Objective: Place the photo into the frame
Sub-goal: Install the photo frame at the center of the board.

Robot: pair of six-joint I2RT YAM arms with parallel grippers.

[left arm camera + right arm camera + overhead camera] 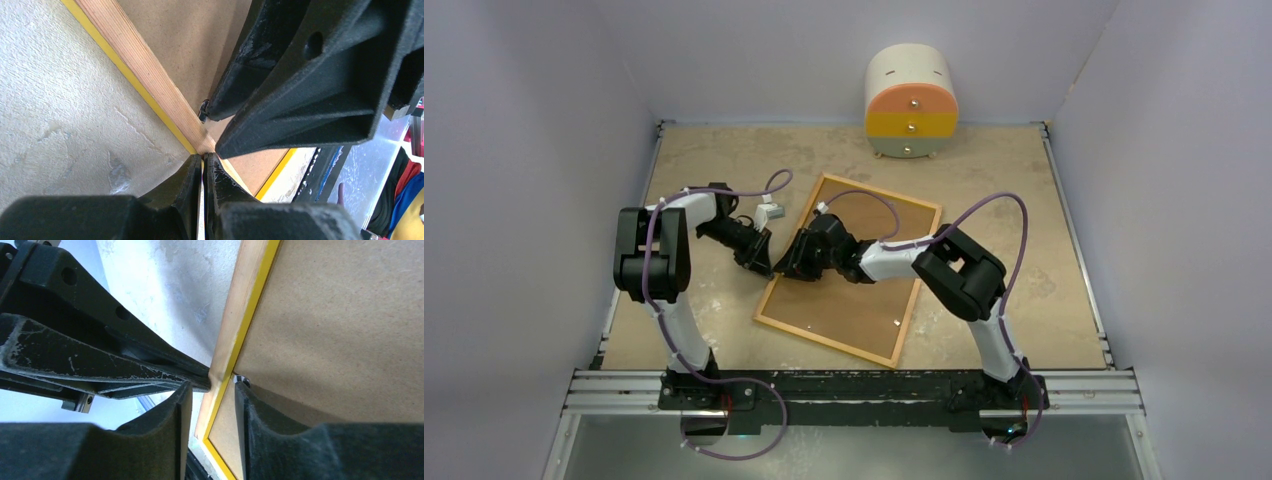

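Observation:
The frame [828, 340] lies back-up on the table, its light wood rail [150, 75] and yellow edge showing around a brown backing board [864, 290]. The photo is hidden. My left gripper [762, 265] is at the frame's left rail, its fingers [204, 157] shut with only a thin pale slit between them and their tips against the rail. My right gripper [786, 268] is open and straddles the same rail [212, 390]. One finger is outside the rail, the other on the board by a small black tab [241, 379].
A rounded drawer unit [911, 100] with orange, yellow and green fronts stands at the back wall. The two grippers nearly touch at the rail; the right fingers [300, 90] fill the left wrist view. Walls enclose the table on three sides.

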